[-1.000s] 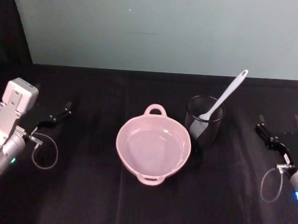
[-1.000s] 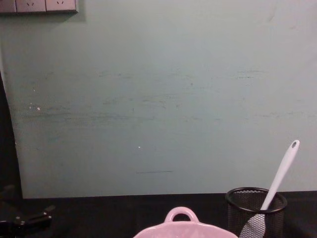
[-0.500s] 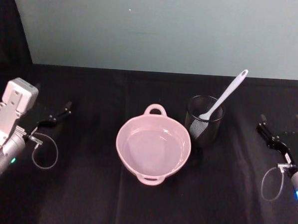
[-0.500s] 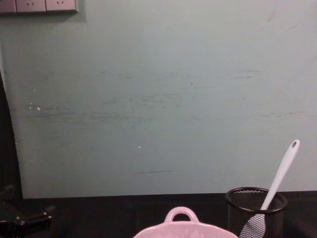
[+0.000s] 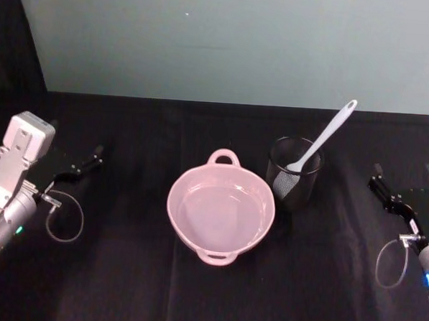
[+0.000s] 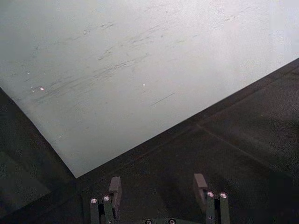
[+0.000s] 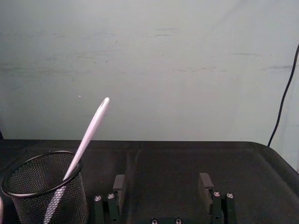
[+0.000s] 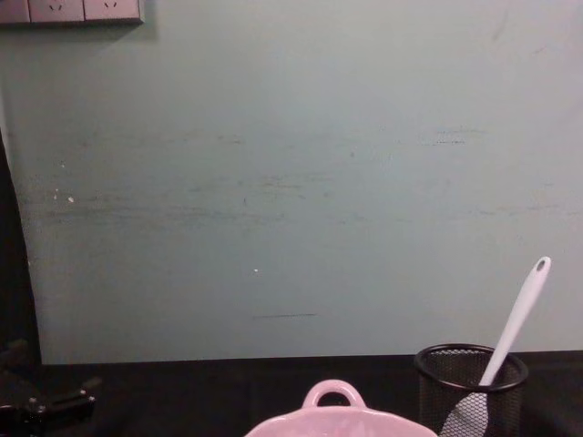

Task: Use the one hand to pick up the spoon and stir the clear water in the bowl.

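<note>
1. While standing head-down in the mesh cup (image 5: 294,180) right of the tabletop's centre, the spoon (image 5: 322,137) leans rightward.
2. Bowl (image 5: 220,210): tabletop centre.
3. Right gripper (image 5: 403,192), right edge: jaws wide, empty.
4. Left gripper (image 5: 74,166), left edge: jaws wide, empty.

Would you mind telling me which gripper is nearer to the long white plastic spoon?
Right. The right gripper sits just right of the spoon in its mesh cup; the left gripper is far left, beyond the pink bowl.
</note>
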Tool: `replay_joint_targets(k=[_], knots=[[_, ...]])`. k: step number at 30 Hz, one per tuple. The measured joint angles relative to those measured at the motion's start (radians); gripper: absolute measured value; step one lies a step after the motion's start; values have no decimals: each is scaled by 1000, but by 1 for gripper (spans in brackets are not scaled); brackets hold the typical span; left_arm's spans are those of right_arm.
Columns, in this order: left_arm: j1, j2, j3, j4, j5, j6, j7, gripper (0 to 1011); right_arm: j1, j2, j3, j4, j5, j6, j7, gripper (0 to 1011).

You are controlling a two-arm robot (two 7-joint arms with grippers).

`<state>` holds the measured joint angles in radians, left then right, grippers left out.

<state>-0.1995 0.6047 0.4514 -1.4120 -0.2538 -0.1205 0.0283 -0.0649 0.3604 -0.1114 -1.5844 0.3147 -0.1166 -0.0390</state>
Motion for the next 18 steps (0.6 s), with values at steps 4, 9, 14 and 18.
replay_joint_targets(k=[4,9,14,18], knots=[[0,0,0,0,0,0,0,1011,0,0,0,-1,0,1,-1,1003],[0,0,0,0,0,0,0,1011,-1,1,-1,-1,0,1,-1,1002],[0,0,0,0,0,0,0,1011,-1,1,-1,-2,0,2,-2,1003],[0,0,0,0,0,0,0,1011,-1,1,-1,-3,0,2,-2,1003]])
